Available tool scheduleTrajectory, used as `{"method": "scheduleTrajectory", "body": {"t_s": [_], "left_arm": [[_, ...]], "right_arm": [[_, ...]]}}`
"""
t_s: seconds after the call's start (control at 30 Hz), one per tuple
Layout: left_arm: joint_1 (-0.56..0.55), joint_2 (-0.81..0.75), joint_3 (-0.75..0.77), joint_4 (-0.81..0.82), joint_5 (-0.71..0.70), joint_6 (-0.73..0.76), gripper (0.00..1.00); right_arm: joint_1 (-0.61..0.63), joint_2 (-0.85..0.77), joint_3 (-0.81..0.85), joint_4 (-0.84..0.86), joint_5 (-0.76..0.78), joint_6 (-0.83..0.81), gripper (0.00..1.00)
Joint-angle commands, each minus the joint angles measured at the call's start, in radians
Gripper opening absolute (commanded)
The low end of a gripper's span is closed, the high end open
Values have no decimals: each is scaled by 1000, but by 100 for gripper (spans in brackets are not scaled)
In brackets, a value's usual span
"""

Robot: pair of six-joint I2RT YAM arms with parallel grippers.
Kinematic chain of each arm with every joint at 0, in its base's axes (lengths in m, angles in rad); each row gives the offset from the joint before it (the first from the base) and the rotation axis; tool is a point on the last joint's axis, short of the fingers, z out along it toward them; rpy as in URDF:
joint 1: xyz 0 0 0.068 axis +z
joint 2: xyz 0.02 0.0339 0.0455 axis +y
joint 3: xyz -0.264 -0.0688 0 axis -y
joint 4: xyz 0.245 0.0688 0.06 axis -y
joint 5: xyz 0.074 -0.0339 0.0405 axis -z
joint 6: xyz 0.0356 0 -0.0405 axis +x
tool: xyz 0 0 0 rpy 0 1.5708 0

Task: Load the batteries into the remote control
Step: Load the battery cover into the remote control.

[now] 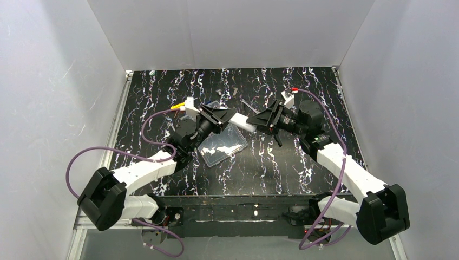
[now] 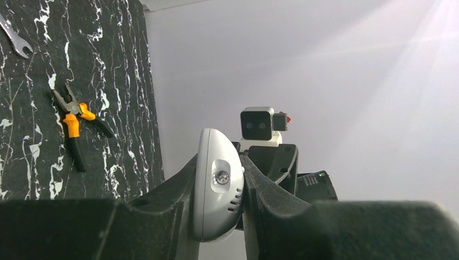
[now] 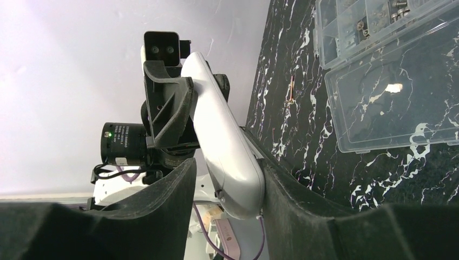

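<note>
The left gripper [image 2: 219, 180] is squeezing the remote control [image 3: 216, 124]; the right gripper [image 3: 224, 174] is closed on its other end, so both are holding it.

Remote control [image 2: 216, 206]: we read smooth white plastic with a soft gloss. Left pincer [image 2: 219, 162] on it: matt black plastic, faintly grainy. Table [image 1: 281, 162] under the remote: black, white-veined marble look, slight sheen. Box [image 1: 222, 147] near the remote: clear glossy plastic. Pliers [image 2: 73, 116] well apart from it: orange-and-black grips, dull metal head.
</note>
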Motion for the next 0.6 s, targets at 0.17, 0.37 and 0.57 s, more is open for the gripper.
{"method": "scheduleTrajectory", "body": {"t_s": [0.17, 0.37, 0.57], "left_arm": [[-3, 14, 69, 117, 9, -2, 0], [-3, 19, 75, 116, 20, -4, 0], [-3, 41, 92, 123, 49, -24, 0]], "right_arm": [[1, 14, 15, 85, -32, 27, 50], [1, 15, 2, 104, -24, 38, 47], [1, 25, -11, 151, -32, 50, 13]]}}
